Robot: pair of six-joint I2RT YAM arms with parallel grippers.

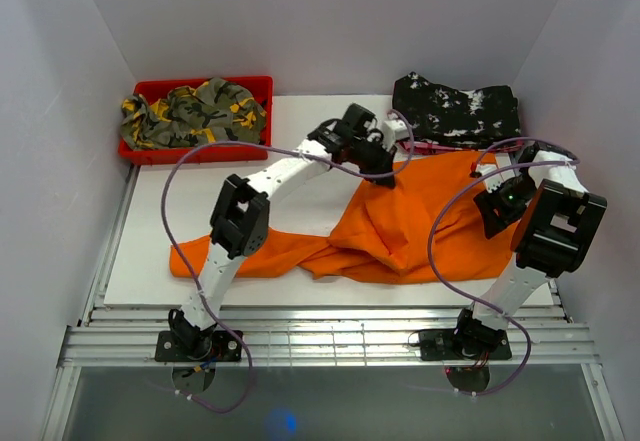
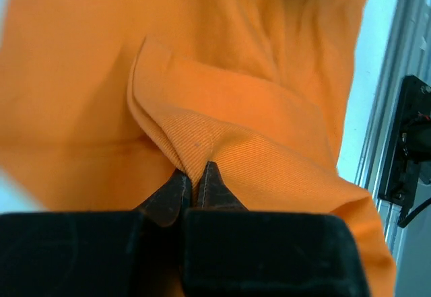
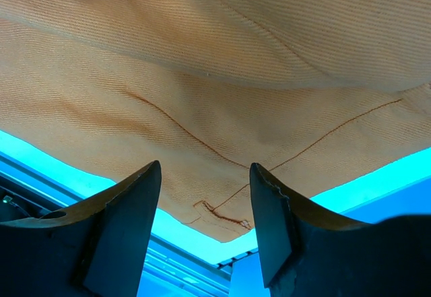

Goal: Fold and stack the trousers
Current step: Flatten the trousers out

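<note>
Right up close in the left wrist view, the left jaws are shut tight on a little ridge of the trousers (image 2: pixel 256 128), pinching the orange cloth between their tips. In the right wrist view the right jaws stand apart. The edge of the trousers is just past them and nothing is pinched yet. From above, the trousers (image 1: pixel 400 226) lie partly spread over the right half of the white worktop (image 1: pixel 300 126), rumpled near the middle. One leg runs out to the lower left of the frame.

The step looks like getting hold of the cloth so it can be spread flat before folding. To do it well, the right jaws should slide over the hem and close on the edge, not on a big bunch. Then both arms should lift and pull apart gently, so the wrinkles come out. Keep the pull slow, or the small pinch on the left may slip. Stay away from the black speckled cloth (image 1: pixel 455 111) at the upper right.
</note>
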